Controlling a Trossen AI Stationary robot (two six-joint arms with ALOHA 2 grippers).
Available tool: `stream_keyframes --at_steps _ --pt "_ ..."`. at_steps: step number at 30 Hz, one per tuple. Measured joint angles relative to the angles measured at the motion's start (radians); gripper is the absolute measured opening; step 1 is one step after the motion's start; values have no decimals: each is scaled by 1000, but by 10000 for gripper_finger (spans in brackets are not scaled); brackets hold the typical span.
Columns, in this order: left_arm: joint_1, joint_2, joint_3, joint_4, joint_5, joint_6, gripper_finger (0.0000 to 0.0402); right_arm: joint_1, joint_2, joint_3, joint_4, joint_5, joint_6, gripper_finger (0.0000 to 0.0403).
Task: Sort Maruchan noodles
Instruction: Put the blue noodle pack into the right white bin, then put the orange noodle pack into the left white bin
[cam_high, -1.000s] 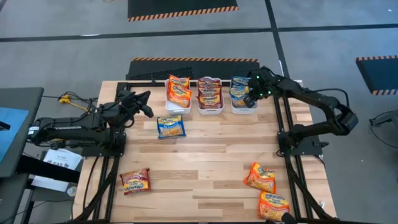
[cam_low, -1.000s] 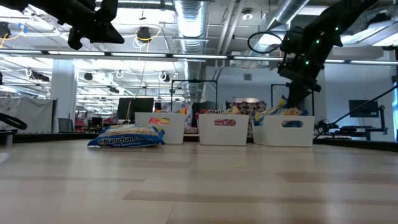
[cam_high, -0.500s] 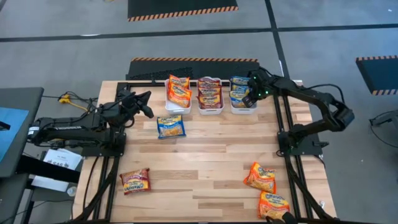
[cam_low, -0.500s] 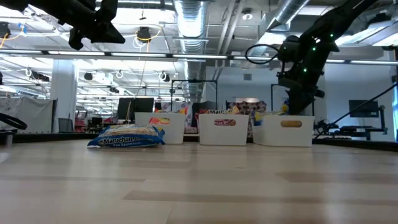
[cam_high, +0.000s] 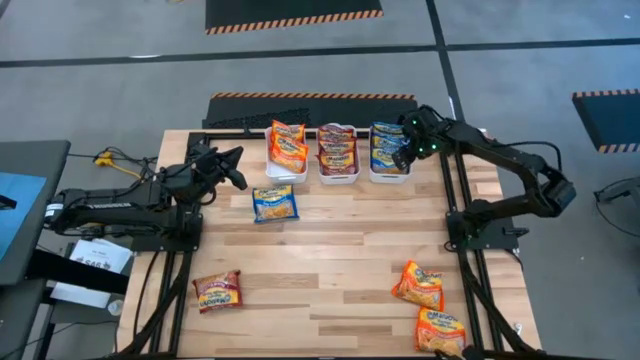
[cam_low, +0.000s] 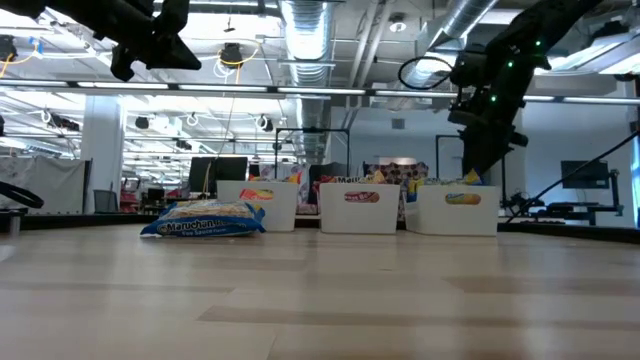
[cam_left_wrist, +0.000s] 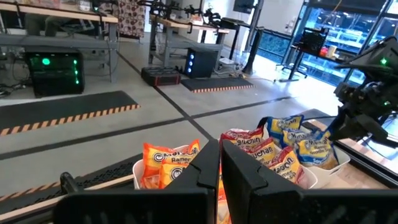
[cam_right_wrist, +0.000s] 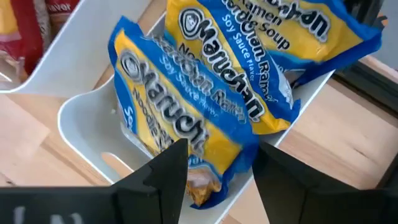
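Three white bins stand in a row at the table's far edge: orange noodle packets in the left bin (cam_high: 286, 148), maroon ones in the middle bin (cam_high: 337, 150), blue ones in the right bin (cam_high: 387, 150). My right gripper (cam_right_wrist: 217, 174) hangs open just above the right bin's near end, slanting down; a blue packet (cam_right_wrist: 180, 112) lies in the bin below its fingers, on top of another. My left gripper (cam_high: 236, 166) is shut on nothing, held level above the table's left side. A blue packet (cam_high: 274, 204), a maroon one (cam_high: 217, 292) and two orange ones (cam_high: 420, 284) (cam_high: 440, 330) lie flat on the table.
A dark frame rail (cam_high: 310, 98) runs behind the bins. The right arm's base (cam_high: 485, 225) stands at the right edge, the left arm's base (cam_high: 170, 215) at the left. Bare wood (cam_high: 330, 250) lies between the loose packets in the table's middle.
My right gripper has dipped toward the right bin, opened and let go of a blue packet, then risen slightly. The packet, which stuck up above the bin's rim a second ago, now lies down inside the bin.
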Motion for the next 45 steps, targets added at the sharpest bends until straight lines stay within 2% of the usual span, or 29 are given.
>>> stream_keyframes --at_steps 6,17,24,29,35,41,45 --pt "0 0 0 0 35 3 0 0 -45 3 -12 -1 17 190" --pt "0 -2 0 25 35 15 0 56 -166 3 -25 -17 91 185" --pt "0 -3 0 110 87 43 0 124 -211 3 -26 -133 118 185" --pt "0 -20 29 127 184 23 0 179 -215 3 -26 -241 208 185" --pt "-2 -38 112 62 334 -3 0 253 -215 3 -35 -295 245 185" --pt "-2 -34 188 -35 343 -9 0 357 -215 3 -160 -296 326 185" --pt "-2 -34 212 -89 376 -10 0 450 -215 -22 -176 -295 415 185"
